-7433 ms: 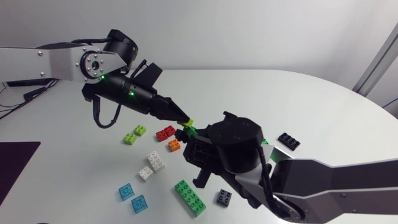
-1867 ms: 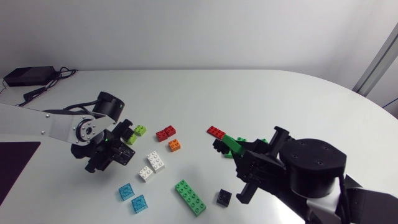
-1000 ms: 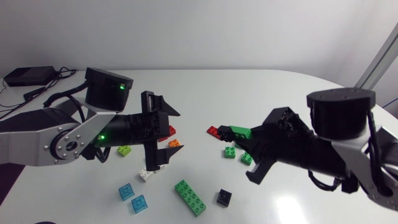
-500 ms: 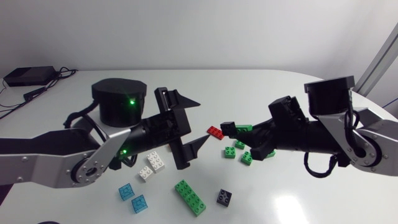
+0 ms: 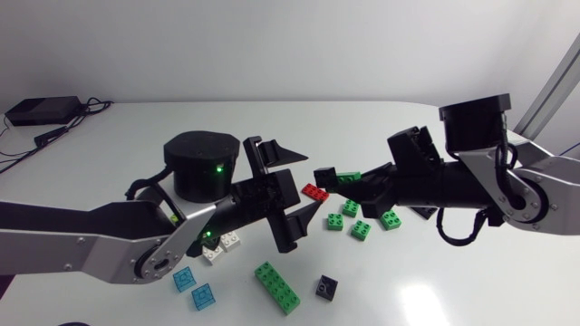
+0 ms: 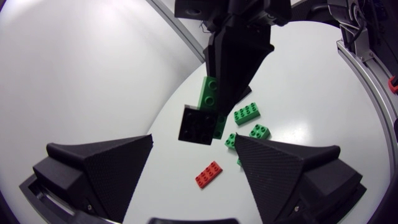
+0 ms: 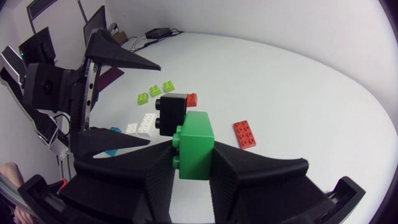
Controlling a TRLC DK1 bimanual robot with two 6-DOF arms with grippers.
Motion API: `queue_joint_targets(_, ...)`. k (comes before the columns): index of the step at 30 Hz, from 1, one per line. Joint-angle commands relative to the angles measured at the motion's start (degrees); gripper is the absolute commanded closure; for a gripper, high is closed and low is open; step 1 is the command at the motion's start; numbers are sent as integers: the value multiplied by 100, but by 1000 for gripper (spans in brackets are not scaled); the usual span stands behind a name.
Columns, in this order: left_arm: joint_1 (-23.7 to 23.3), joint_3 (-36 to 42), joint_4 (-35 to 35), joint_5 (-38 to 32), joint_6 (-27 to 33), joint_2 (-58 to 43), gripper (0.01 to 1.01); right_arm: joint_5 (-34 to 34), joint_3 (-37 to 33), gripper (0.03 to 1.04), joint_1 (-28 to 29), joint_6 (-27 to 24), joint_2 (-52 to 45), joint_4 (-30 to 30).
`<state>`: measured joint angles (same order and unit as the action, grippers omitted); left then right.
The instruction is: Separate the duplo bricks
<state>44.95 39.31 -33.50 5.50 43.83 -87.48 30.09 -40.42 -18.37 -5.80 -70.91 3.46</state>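
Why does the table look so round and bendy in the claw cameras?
Left wrist view: the fisheye lens bends the table edge and makes the left claw look huge. Right wrist view: same bending, so the green brick looms big. Head view: hardly any bending, soft shadows on the table.

Here's the tally: four small green bricks [image 5: 333, 223] [image 5: 350, 207] [image 5: 361, 230] [image 5: 391, 218] on the table, one long green brick [image 5: 276, 287], and one more green brick [image 7: 194, 146] up in the air with one black brick [image 7: 171, 115] stuck to it. That's six green in all! Two loose black bricks make three black. Two blue bricks [image 5: 184, 279] [image 5: 202, 295], two white bricks [image 7: 132, 129] [image 7: 148, 122], three lime bricks [image 7: 143, 98] [image 7: 155, 91] [image 7: 168, 86]. One flat red brick [image 5: 314, 192], two small red bricks [image 7: 191, 99], so three red.
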Motion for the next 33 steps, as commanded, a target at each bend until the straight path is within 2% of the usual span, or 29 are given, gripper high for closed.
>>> queue_joint_targets(1, 102, 94, -201, -110, -121, -181, 121, 68, -159, 813, -53, 158, -151, 67)
queue_joint_targets(10, 295, 235, -447, -304, -103, -507, 180, 112, -176, 813, -114, 176, -133, 102)
queue_joint_targets(16, 295, 270, -553, -348, -33, -621, 280, 129, -124, 813, -114, 167, -80, 128)
queue_joint_targets(21, 295, 270, -641, -391, 29, -656, 418, 129, -115, 813, -114, 167, -10, 172)
queue_joint_targets(23, 295, 261, -676, -409, 37, -656, 444, 120, -97, 813, -114, 167, -1, 172)
queue_joint_targets(29, 295, 217, -764, -444, 81, -647, 752, 120, -62, 813, -123, 167, 34, 172)
queue_joint_targets(33, 304, 174, -772, -444, 134, -603, 785, 103, -36, 813, -123, 158, 69, 163)
